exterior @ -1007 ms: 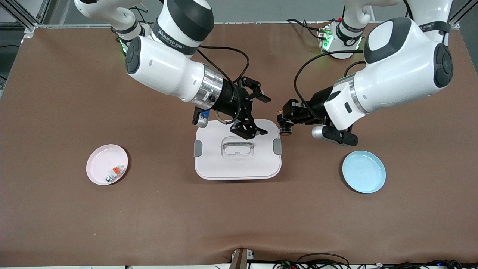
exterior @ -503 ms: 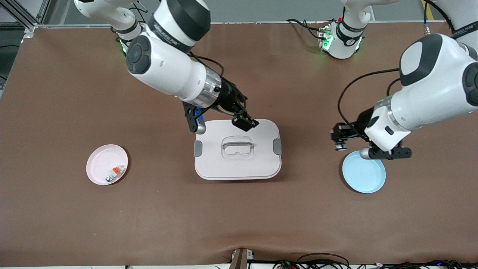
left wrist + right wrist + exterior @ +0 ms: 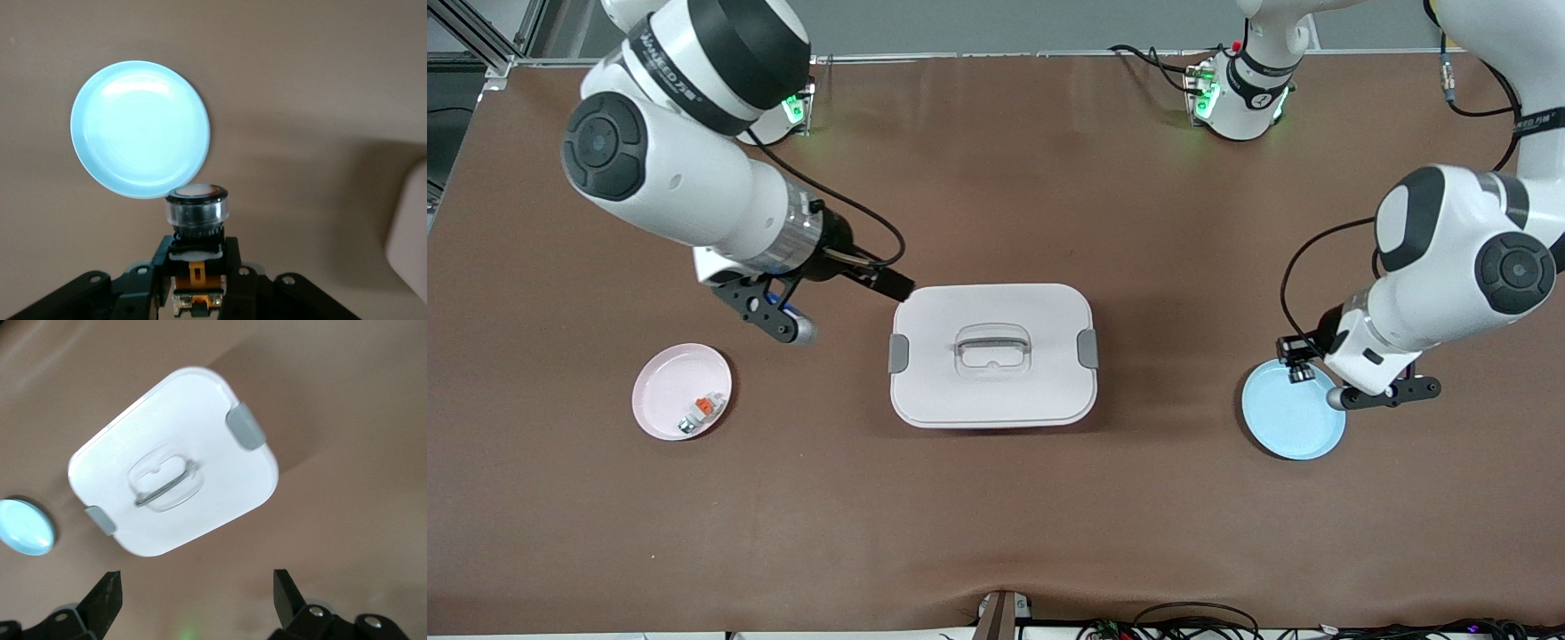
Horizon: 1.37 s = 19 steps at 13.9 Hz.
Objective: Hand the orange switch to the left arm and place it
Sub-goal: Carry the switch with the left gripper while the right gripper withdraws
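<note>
Moved since earlier: both arms have pulled away from the box; the left gripper has swung out to the blue plate and the right gripper has drawn back off the lid toward the right arm's end of the table.
Left gripper [image 3: 1296, 364]: clamped tight on the orange switch, in the air over the rim of the blue plate on the edge facing the box.
Orange switch [image 3: 197, 217]: held between the left fingers, its round face pointing away from the wrist; the orange-marked body sits between the pads in the left wrist view.
Blue plate [image 3: 1307, 427]: on the table toward the left arm's end, well apart from the box.
Right gripper [image 3: 889, 283]: fingers spread wide with nothing between them, over the table just beside the box corner farthest from the front camera.
Box [image 3: 992, 391]: white, lid on with grey side clips and a recessed handle, in the middle of the table between the two plates.
Pink plate [image 3: 660, 378]: toward the right arm's end, holding a small white-and-orange connector [image 3: 705, 406] and a tiny silver piece [image 3: 686, 426].
</note>
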### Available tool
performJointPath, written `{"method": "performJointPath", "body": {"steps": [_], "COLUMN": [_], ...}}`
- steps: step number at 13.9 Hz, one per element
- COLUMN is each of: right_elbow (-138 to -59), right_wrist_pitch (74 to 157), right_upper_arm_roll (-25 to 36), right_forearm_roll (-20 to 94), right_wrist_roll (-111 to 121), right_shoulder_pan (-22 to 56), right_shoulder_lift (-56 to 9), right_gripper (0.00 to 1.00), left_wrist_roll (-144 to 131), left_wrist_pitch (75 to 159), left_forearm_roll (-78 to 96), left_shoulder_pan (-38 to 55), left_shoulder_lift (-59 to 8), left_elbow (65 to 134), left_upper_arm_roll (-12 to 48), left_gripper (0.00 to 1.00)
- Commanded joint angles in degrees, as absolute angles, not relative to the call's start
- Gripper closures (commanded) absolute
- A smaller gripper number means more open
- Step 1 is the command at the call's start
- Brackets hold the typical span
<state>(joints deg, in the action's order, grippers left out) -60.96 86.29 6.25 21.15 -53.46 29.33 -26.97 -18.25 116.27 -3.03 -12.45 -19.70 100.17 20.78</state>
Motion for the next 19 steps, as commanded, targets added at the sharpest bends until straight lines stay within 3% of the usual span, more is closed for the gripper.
{"method": "performJointPath", "body": {"steps": [1,7,13,19], "right_elbow": [-61.5,-62.0,-67.3,-70.9], "right_wrist_pitch": [84.6,82.3,82.8,83.8], "right_upper_arm_roll": [5.6,5.6,5.6,5.6], "right_forearm_roll": [17.8,5.0,4.0,0.4], "right_wrist_roll": [-44.9,-29.4,-14.3,-4.8], "right_shoulder_pan": [27.1,24.7,15.7,10.5], "right_shoulder_lift": [-25.8,-24.7,-20.8,-17.8], "right_gripper": [0.0,0.0,0.0,0.0], "left_wrist_roll": [-21.3,-35.5,-38.6,-37.3], "left_wrist_pitch": [123.8,129.4,138.7,139.5], "left_forearm_roll": [-3.7,-18.0,-28.4,-32.0], "left_shoulder_pan": [-13.2,-12.9,-15.0,-16.9], "left_shoulder_lift": [-19.4,-27.4,-35.1,-37.7], "left_elbow": [106.5,106.4,105.7,104.5], "left_upper_arm_roll": [21.0,21.0,21.0,21.0], "left_gripper": [1.0,1.0,1.0,1.0]}}
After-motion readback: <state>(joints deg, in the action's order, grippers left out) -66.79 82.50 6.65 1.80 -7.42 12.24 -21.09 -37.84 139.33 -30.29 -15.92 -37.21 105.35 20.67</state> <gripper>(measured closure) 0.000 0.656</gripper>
